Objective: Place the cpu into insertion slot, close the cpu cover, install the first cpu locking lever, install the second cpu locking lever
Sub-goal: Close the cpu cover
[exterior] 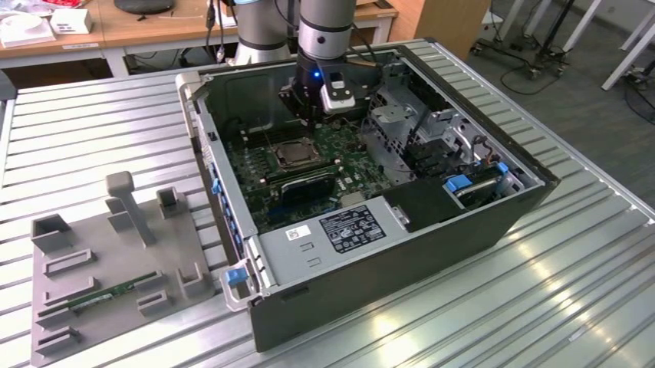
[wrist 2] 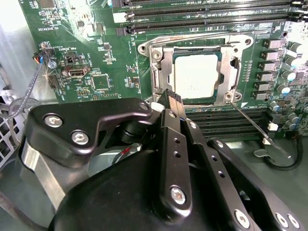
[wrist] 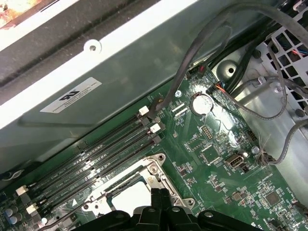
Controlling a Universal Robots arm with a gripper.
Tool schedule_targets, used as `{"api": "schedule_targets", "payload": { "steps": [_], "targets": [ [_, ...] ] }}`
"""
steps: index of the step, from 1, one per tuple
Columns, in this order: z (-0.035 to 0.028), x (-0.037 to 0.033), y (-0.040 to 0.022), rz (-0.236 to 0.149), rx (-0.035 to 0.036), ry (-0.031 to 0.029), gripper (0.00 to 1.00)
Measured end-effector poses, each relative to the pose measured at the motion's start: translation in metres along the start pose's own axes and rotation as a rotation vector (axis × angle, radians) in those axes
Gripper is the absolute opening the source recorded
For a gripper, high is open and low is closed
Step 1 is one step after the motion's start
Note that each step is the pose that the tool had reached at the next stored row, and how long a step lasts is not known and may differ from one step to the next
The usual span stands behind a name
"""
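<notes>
The cpu (wrist 2: 196,76) lies flat in the insertion slot (wrist 2: 199,100), its pale metal top facing up. The cpu cover (wrist 2: 160,67) lies down over it as a silvery frame around its edges. One thin locking lever (wrist 2: 260,129) sticks out slanting from a socket corner, and another lever (wrist 2: 207,34) runs along the far side of the frame. My gripper (wrist 2: 172,98) hovers just beside the socket's edge, fingers shut with nothing between them. In the exterior view the gripper (exterior: 307,115) hangs inside the case above the socket (exterior: 291,156). The cover (wrist: 156,175) and fingertips (wrist: 159,193) also appear in the first wrist view.
Long black memory slots (wrist 2: 202,9) flank the socket on the green motherboard (wrist: 216,159). Grey cables (wrist: 260,96) loop near the case wall (exterior: 210,146). A drive cage (exterior: 409,130) stands on the exterior view's right. A grey fixture (exterior: 113,245) holding a memory stick (exterior: 107,295) sits outside the case.
</notes>
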State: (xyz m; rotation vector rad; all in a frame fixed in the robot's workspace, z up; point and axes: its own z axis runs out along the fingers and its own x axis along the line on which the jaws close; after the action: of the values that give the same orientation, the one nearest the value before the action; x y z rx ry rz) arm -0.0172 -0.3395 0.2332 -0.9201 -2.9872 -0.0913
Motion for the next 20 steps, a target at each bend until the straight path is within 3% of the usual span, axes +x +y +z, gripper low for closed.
{"api": "schedule_targets", "payload": {
  "steps": [2,20],
  "targets": [
    [0.0,0.0,0.0,-0.021,0.0008,0.0011,0.11],
    [0.0012,0.0,-0.0001,-0.346,0.0108,0.0178,0.11]
  ]
}}
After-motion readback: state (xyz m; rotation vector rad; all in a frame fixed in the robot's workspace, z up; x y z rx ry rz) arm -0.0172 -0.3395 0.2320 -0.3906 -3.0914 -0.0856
